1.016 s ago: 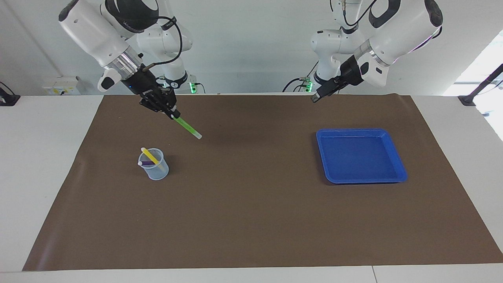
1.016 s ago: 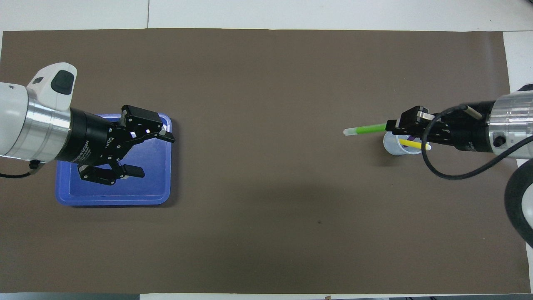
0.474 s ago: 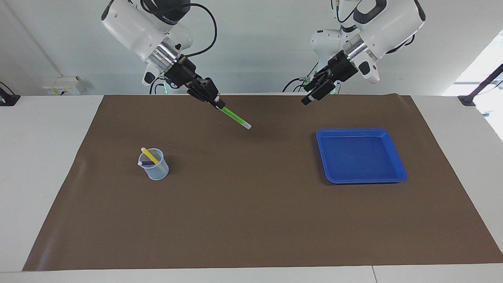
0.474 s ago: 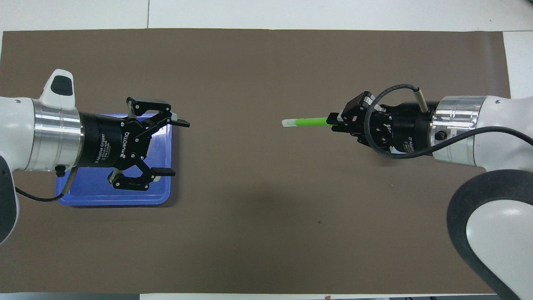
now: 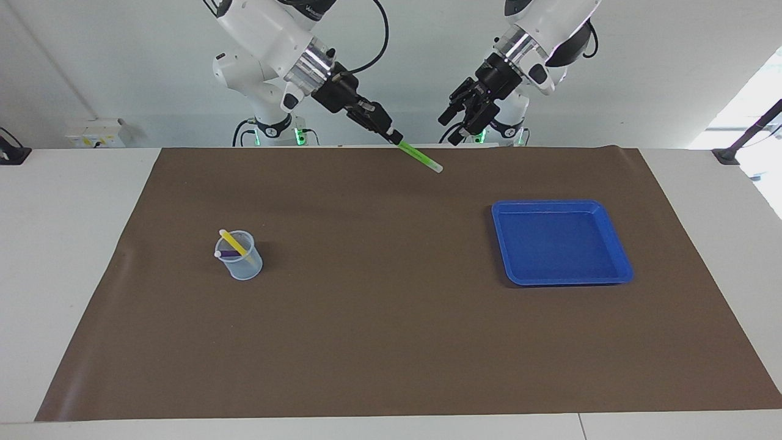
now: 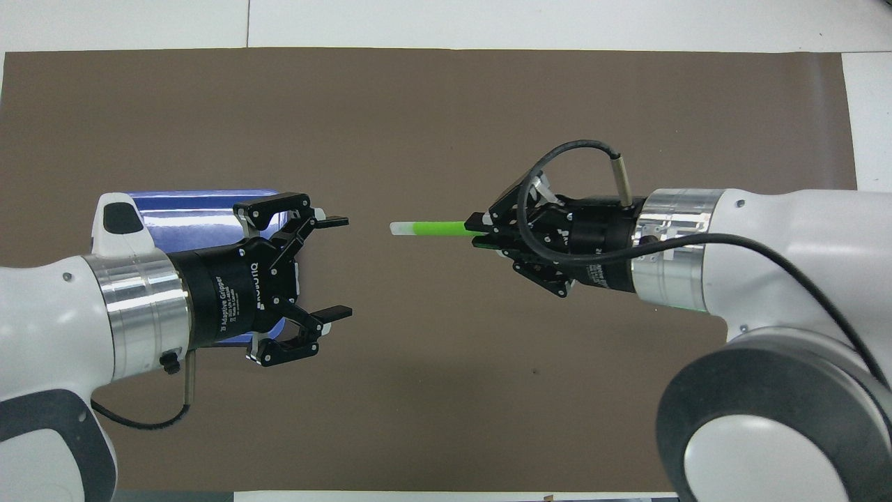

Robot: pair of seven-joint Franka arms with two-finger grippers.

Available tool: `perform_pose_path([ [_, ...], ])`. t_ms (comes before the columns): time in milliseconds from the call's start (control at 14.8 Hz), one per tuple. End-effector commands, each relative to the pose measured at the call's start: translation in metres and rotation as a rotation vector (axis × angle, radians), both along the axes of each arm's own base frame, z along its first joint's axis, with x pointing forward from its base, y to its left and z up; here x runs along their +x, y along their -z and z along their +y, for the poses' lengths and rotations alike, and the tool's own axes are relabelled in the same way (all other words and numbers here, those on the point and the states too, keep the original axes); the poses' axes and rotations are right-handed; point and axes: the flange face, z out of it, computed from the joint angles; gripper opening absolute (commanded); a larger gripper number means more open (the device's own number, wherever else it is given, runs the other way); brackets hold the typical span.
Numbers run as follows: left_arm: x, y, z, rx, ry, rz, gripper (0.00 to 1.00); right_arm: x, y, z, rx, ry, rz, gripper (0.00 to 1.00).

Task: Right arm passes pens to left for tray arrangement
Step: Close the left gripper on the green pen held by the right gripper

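Over the brown-covered worktop (image 5: 391,342), the green pen (image 6: 432,228) is held sloping down, pinched in the right claw (image 6: 482,231), pale cap pointed at the left claw (image 6: 338,266), whose fingers are spread. The tray (image 5: 561,242) lies toward the left arm's end; yellow and purple pens stand in the cup (image 5: 243,258).

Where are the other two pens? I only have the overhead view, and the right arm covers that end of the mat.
Observer: The yellow pen and purple pen sit in a small translucent cup toward the right arm's end.
Operator: Anything in the tray? The left arm covers most of it.
Observer: The blue tray holds nothing.
Operator: Is the green pen level?
Observer: No. The green pen slopes down from the right gripper toward the open left gripper, short of touching it.
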Motion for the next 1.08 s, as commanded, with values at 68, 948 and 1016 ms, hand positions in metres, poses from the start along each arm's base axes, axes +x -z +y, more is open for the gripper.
perform_pose_path([
  [68,-0.032,0.009,0.002,-0.001,-0.091,0.033,1.00,-0.006,-0.002,0.019,0.028,0.000,0.050,0.00],
  [948,-0.018,0.026,0.009,0.046,-0.259,0.090,1.00,-0.024,-0.004,0.043,0.022,-0.040,0.061,0.00],
  [1016,-0.019,0.027,0.008,0.046,-0.257,0.087,1.00,-0.024,-0.004,0.043,0.022,-0.040,0.061,0.00],
])
